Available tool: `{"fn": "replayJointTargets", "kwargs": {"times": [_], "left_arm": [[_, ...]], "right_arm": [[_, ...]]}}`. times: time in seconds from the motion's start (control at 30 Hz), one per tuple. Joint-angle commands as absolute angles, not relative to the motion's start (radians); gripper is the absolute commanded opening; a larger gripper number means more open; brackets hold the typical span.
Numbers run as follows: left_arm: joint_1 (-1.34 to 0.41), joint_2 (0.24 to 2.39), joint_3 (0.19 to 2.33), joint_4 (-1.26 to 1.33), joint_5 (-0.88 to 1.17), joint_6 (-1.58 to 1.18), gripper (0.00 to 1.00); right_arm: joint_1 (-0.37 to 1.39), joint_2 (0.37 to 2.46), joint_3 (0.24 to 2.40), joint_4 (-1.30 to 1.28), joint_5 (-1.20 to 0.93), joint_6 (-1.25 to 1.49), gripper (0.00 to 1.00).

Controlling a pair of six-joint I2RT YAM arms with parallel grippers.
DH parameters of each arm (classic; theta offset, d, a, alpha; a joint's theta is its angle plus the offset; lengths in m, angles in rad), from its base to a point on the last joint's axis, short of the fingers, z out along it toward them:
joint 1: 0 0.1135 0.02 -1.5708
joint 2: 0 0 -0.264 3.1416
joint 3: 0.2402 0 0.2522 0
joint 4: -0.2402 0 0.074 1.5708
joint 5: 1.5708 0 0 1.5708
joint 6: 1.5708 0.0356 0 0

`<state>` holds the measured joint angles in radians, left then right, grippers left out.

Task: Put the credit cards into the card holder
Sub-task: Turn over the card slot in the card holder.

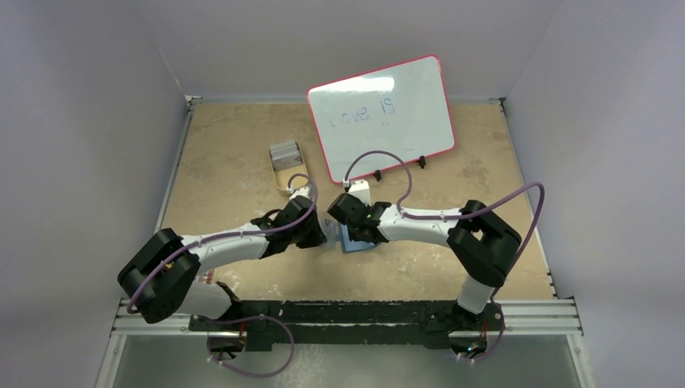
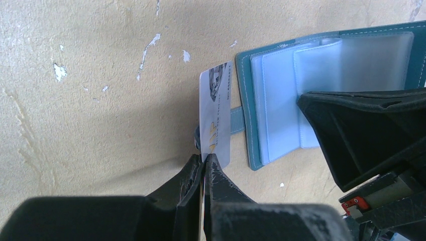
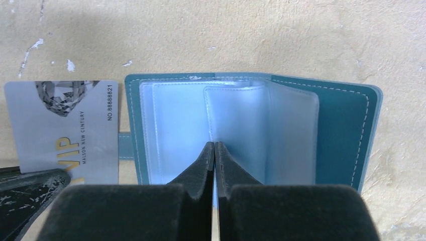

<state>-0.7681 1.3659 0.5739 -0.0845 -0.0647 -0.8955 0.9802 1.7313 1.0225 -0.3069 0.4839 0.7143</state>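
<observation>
The card holder (image 3: 346,125) lies open on the table, teal outside with clear sleeves (image 3: 241,125) over light blue inside. My right gripper (image 3: 214,146) is shut, its tips pinching the lower edge of one raised sleeve. Just left of the holder's snap tab, a silver credit card (image 2: 216,115) marked VIP stands on edge, and my left gripper (image 2: 205,161) is shut on its lower end. The same card (image 3: 65,130) also shows in the right wrist view. From above, the right gripper is over the card holder (image 1: 357,245) and the left just to its left. More grey credit cards (image 1: 283,153) sit stacked farther back.
The stack of cards rests in a tan tray (image 1: 288,179) behind the left gripper. A red-framed whiteboard (image 1: 380,117) stands propped at the back centre. The right gripper's black finger (image 2: 361,130) crowds the holder's right side in the left wrist view.
</observation>
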Motion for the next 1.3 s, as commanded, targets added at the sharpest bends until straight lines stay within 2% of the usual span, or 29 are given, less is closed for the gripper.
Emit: {"fn": "replayJointTargets", "kwargs": {"times": [0.0,0.8,1.27], "left_arm": [[-0.767,1.371,0.538,-0.193,-0.158,-0.856,0.0],[-0.767,1.365,0.538,-0.193,-0.165,-0.86,0.0],[-0.766,1.355,0.566,-0.222,-0.162,-0.849,0.0]], "right_arm": [[0.97,1.7,1.043,-0.396,0.568,0.741,0.0],[0.949,1.648,1.055,-0.52,0.657,0.804,0.0],[0.785,1.471,0.947,-0.396,0.551,0.653,0.02]]}}
